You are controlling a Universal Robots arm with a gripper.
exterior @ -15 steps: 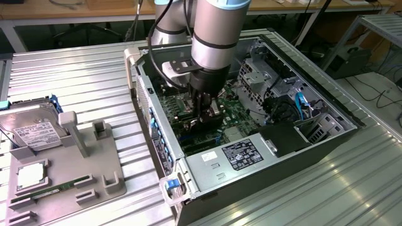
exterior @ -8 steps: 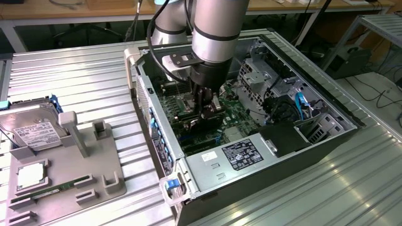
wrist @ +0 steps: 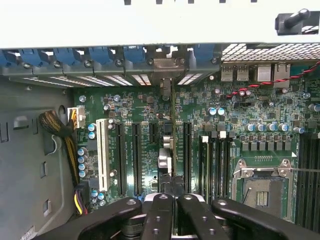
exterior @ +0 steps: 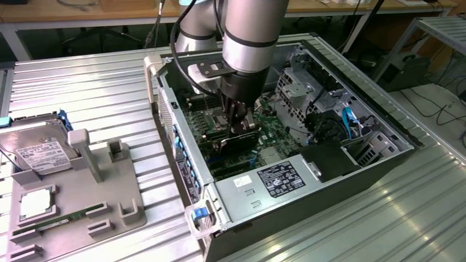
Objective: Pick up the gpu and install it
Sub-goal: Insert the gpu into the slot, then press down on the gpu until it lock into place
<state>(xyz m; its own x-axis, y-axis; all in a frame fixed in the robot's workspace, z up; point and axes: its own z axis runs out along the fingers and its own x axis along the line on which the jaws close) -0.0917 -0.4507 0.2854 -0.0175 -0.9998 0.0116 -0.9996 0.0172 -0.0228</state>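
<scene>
The gpu [wrist: 171,125] stands on edge in a motherboard slot inside the open computer case [exterior: 378,128]. Its silver end bracket meets the case's rear slot wall. In the exterior view the gpu [exterior: 237,144] shows as a dark card directly under my gripper [exterior: 242,130], which reaches down into the case. My gripper [wrist: 173,212] is shut. Its black fingers [wrist: 159,215] are pressed together right over the card's upper edge. They do not pinch that edge; whether they rest on it I cannot tell.
A grey fixture [exterior: 80,185] at the exterior view's left holds a silver hard drive [exterior: 40,155] and a thin RAM stick [exterior: 58,222]. Inside the case are a drive cage [exterior: 306,90], a power supply [exterior: 273,180] and blue cables [exterior: 350,123]. Empty black slots [wrist: 136,157] flank the card.
</scene>
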